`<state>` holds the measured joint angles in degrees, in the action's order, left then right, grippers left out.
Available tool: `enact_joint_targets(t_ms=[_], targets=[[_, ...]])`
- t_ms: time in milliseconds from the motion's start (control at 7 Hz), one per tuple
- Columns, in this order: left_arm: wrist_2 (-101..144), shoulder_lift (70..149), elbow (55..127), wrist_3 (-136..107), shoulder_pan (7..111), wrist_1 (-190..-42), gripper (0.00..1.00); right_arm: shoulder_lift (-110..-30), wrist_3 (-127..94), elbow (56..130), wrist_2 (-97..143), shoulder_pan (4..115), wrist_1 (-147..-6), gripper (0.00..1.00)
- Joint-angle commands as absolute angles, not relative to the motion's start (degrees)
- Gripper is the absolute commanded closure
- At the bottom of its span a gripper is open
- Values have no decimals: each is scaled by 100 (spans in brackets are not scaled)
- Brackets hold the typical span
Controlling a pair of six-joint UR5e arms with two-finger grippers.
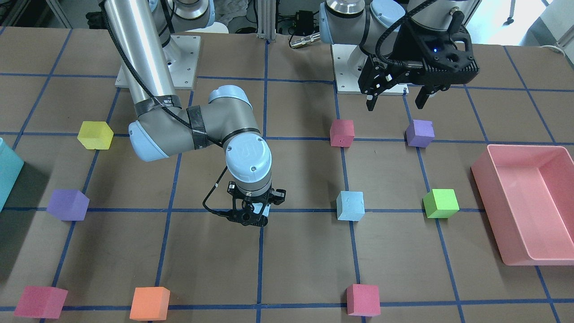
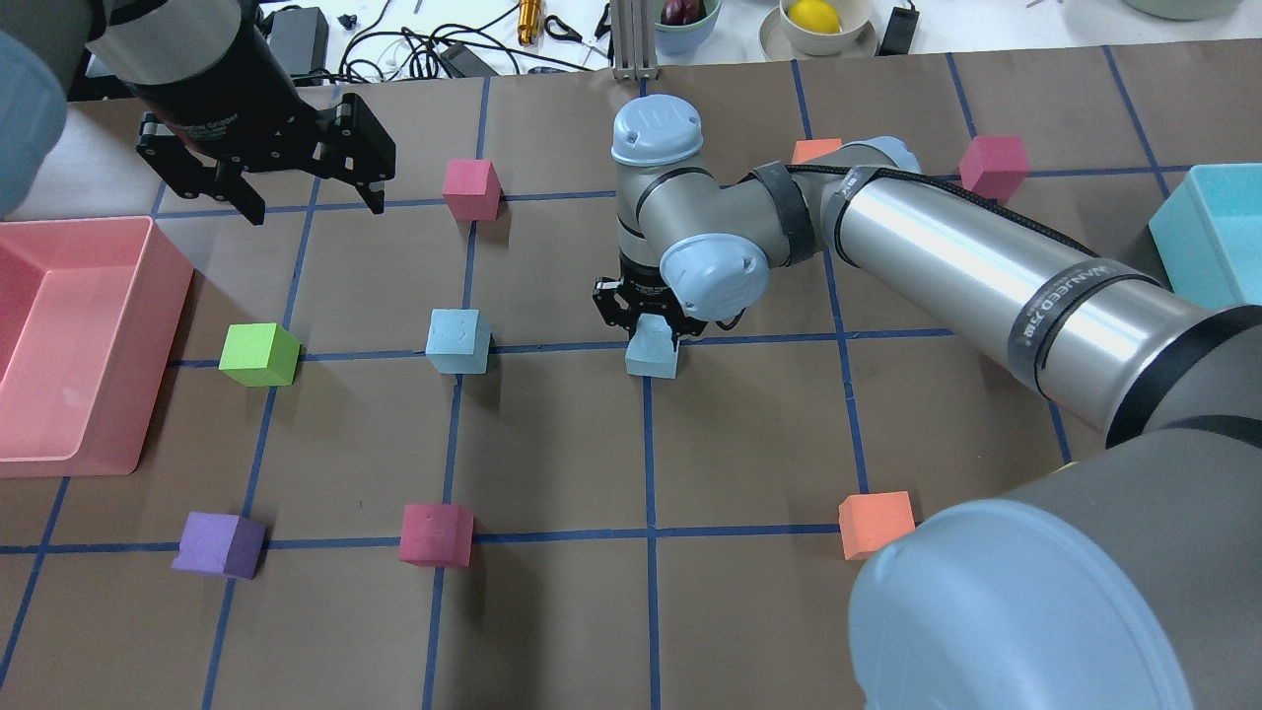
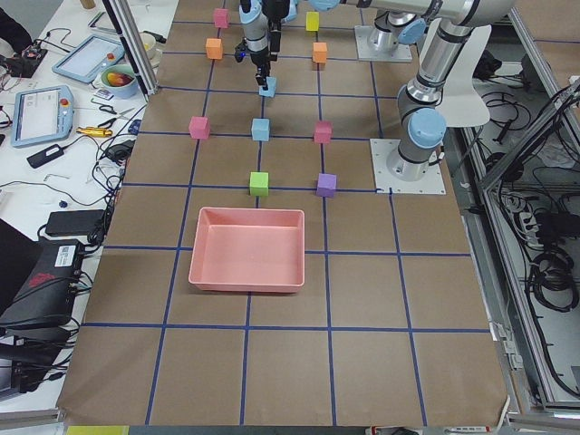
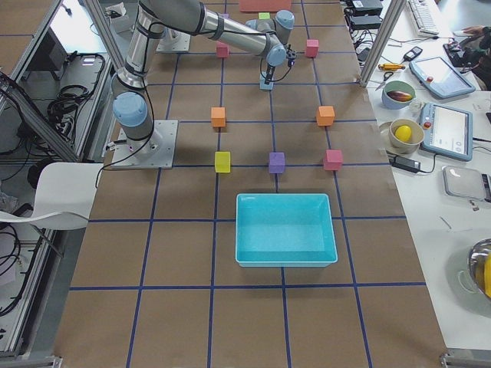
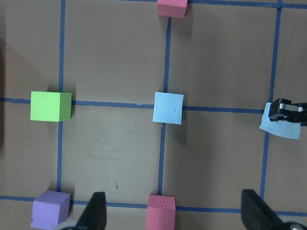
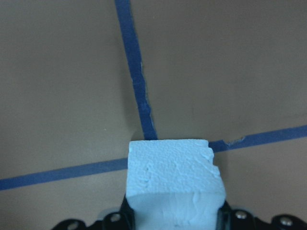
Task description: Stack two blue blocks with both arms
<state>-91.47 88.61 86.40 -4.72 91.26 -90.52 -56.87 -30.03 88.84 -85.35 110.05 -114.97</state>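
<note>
One blue block point(image 2: 458, 340) sits alone on a grid line left of centre; it also shows in the front view point(image 1: 350, 206) and in the left wrist view point(image 5: 168, 108). My right gripper point(image 2: 651, 333) is shut on the other blue block point(image 2: 653, 359) at the centre grid crossing, at or just above the table. The right wrist view shows this block point(image 6: 175, 177) between the jaws. The front view shows the right gripper point(image 1: 251, 218) mostly hiding it. My left gripper point(image 2: 266, 192) is open and empty, high above the far left of the table, its fingers point(image 5: 96, 213) spread wide.
A pink bin point(image 2: 163, 296) stands at the left edge and a teal bin point(image 2: 1183, 227) at the right. A green cube point(image 2: 258, 354), red cubes point(image 2: 471, 187) point(image 2: 436, 533), two purple cubes point(image 2: 219, 544) and two orange cubes point(image 2: 876, 523) are scattered on the grid.
</note>
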Motion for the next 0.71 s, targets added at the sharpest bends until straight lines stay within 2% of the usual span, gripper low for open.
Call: enact_joint_targets(t_ms=[0, 143, 286, 429, 571], targets=[[-9141, 8859, 8814, -422, 9132, -8966, 0, -5669, -2901, 8886, -8534, 11021, -11505, 85], [-9106, 8912, 8937, -439, 9132, -8834, 0, -5669, -2805, 8886, -8534, 11021, -11496, 59], [-9105, 9060, 9017, -439, 9114, -8650, 0, -5669, -2604, 8886, -8543, 11021, -11505, 18], [-9097, 9270, 9296, -457, 9123, -8448, 0, -5704, -2602, 8886, -8560, 11013, -11479, 0], [-9088, 9560, 9917, -466, 9123, -7350, 0, -5756, -2602, 8877, -8561, 11013, -11470, 0]])
